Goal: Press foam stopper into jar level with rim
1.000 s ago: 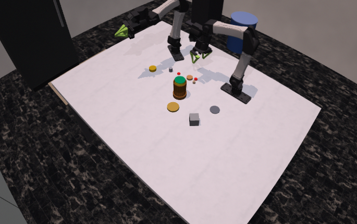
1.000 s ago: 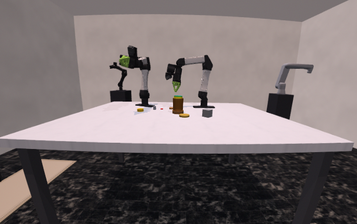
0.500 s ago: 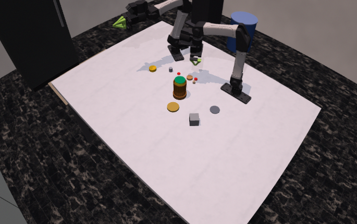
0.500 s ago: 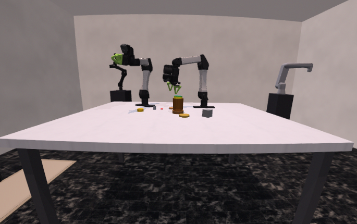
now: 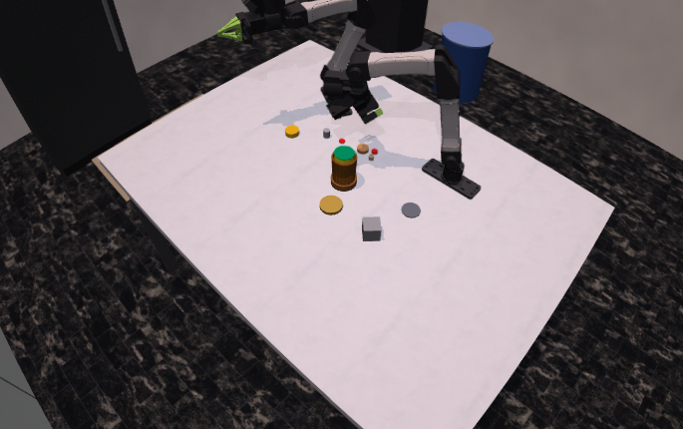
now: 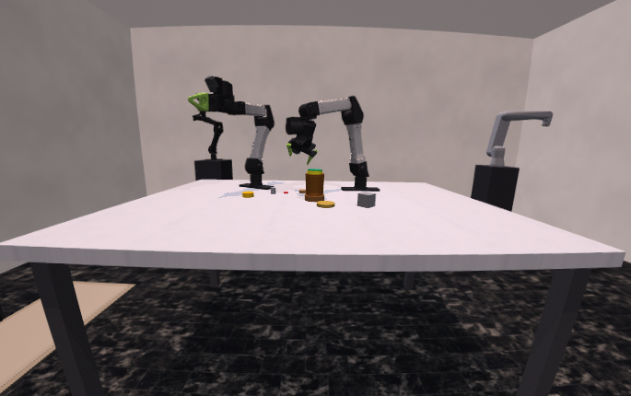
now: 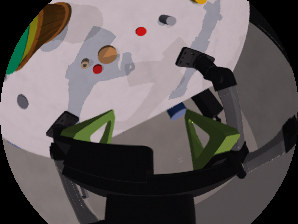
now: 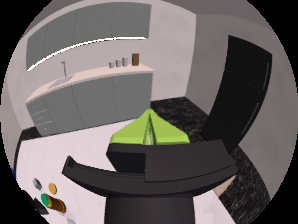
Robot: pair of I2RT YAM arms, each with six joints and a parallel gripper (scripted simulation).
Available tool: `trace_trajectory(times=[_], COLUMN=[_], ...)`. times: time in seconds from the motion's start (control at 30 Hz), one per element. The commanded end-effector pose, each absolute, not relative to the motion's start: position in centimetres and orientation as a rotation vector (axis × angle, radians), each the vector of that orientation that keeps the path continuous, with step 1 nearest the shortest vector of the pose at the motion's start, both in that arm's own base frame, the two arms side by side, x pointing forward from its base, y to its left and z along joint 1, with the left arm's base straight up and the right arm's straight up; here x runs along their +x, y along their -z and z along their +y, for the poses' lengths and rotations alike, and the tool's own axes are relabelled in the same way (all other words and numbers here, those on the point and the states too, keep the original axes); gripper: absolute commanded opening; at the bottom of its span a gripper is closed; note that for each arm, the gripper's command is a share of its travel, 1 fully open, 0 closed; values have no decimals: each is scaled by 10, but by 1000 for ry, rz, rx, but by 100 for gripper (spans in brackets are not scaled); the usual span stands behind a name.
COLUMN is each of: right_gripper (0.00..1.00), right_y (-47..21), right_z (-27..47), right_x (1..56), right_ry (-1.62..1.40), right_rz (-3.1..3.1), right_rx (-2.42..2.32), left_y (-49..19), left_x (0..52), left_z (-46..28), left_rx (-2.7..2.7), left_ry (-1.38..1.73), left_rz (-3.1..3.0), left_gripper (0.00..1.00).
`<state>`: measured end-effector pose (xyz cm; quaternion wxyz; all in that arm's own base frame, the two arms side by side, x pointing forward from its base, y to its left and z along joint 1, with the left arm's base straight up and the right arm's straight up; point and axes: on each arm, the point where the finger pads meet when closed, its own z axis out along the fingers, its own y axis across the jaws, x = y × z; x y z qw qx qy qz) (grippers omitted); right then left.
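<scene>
The brown jar [image 5: 343,173] [image 6: 314,185] [image 7: 52,20] [image 8: 57,204] stands upright on the table. The foam stopper [image 5: 344,153] [image 6: 314,170] [image 7: 17,52] [image 8: 45,200] sits in its mouth; its green top and a yellow band show above the brown wall. My left gripper [image 6: 299,159] [image 7: 149,113] is open and empty, in the air behind the jar and above its height, touching neither jar nor stopper. In the top view its fingers are mostly hidden. My right gripper [image 5: 218,34] [image 6: 189,99] [image 8: 149,113] is shut and empty, raised far from the jar.
A gold disc [image 5: 331,205] [image 6: 325,203], a grey cube [image 5: 371,228] [image 6: 366,199] and a grey disc [image 5: 410,210] lie around the jar. Behind it are a brown disc [image 5: 362,149], a red dot [image 5: 341,141], a small grey cylinder [image 5: 326,133] and a yellow disc [image 5: 291,131].
</scene>
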<state>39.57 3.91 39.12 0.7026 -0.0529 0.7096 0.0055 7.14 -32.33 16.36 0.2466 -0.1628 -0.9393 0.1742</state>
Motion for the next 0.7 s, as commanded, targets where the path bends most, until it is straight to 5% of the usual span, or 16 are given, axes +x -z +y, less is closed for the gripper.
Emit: trace_trajectory(times=[0.0, 0.47, 0.5, 0.67], right_gripper=[0, 0, 0, 0], right_y=[-387, -412, -427, -401], right_z=[23, -2, -6, 3], right_x=[385, 371, 369, 382], right_ry=[-30, 3, 23, -3], right_rz=[1606, 1554, 1512, 1582], right_rx=[-65, 0, 7, -7], left_y=[-186, -193, -199, -204], left_x=[70, 195, 235, 255], left_z=[-335, -294, -267, -244], left_rx=[-140, 779, 864, 1171], left_ry=[-517, -653, -715, -771], left_rz=[-2422, -2022, -1993, -1778], left_gripper=[98, 98, 98, 98])
